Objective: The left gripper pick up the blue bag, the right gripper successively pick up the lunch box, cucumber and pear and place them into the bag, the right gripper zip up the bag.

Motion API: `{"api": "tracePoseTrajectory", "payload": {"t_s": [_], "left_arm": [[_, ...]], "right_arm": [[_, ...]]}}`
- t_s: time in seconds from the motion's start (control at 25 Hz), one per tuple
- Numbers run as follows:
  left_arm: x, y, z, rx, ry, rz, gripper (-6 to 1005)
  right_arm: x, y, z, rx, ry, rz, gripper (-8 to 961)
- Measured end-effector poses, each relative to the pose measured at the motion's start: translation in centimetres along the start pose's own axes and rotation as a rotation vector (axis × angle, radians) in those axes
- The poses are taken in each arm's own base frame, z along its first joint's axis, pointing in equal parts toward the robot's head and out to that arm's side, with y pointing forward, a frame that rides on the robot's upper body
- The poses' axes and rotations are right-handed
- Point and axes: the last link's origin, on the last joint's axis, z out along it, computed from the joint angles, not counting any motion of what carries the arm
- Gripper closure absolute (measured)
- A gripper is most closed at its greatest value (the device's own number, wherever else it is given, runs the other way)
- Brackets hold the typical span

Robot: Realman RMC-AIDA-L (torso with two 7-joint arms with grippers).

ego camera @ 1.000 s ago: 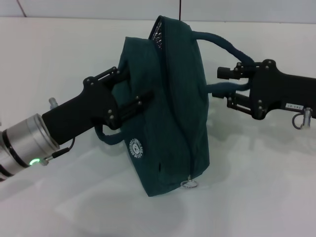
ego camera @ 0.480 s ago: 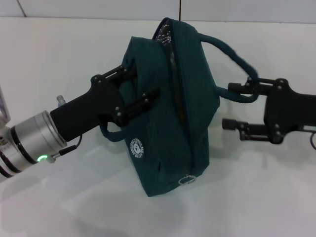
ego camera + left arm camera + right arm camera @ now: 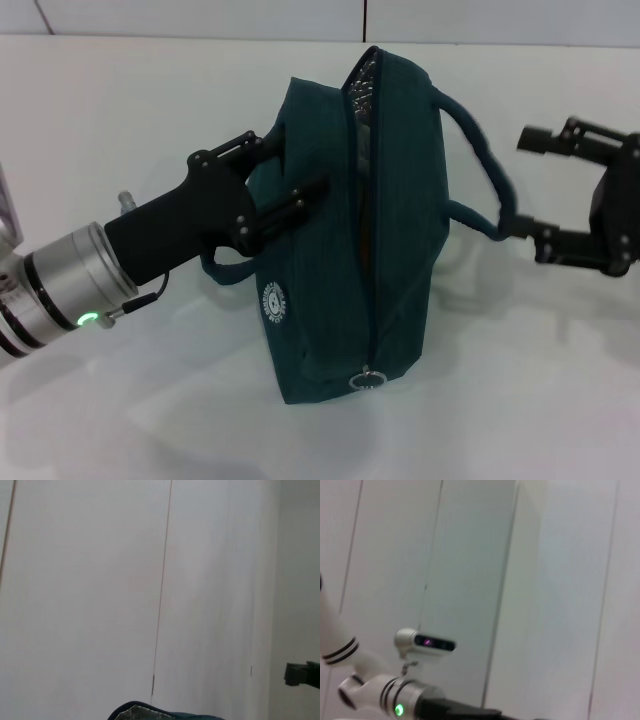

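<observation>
Head view: left end effector point(image 3: 283, 178) clenching blue bag point(image 3: 350, 240), right end effector point(image 3: 532, 187) released beside handle point(image 3: 480, 170).

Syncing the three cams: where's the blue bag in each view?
Head view: blue bag at centre, left gripper clamped on its side.
Left wrist view: only the bag's top edge at the bottom border.
Right wrist view: bag not in it.
Shared landmark: right gripper fingertip, head and left wrist views.

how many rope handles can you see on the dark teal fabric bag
2. One rope handle arcs off the dark teal fabric bag toward the open right gripper. The other rope handle loops out under the left gripper, which is clamped on the bag.
</observation>
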Motion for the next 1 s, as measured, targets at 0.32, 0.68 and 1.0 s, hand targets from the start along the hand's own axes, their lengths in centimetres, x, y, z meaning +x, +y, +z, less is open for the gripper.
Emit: {"api": "tracePoseTrajectory", "payload": {"t_s": [0.32,0.68,1.0], "left_arm": [[0.1,0.0,0.2,-0.008,0.006,0.003,376],[0.2,0.4,0.7,-0.046,0.008,0.006,376],[0.2,0.7,0.8,-0.064,0.007,0.010,376]], "right_arm": [[0.8,1.7,0.8,-0.249,0.136,0.075,191],[3.5,3.7,3.7,-0.451,0.352,0.206,198],[4.9,4.4,5.8,-0.494,0.434,0.217,205]]}}
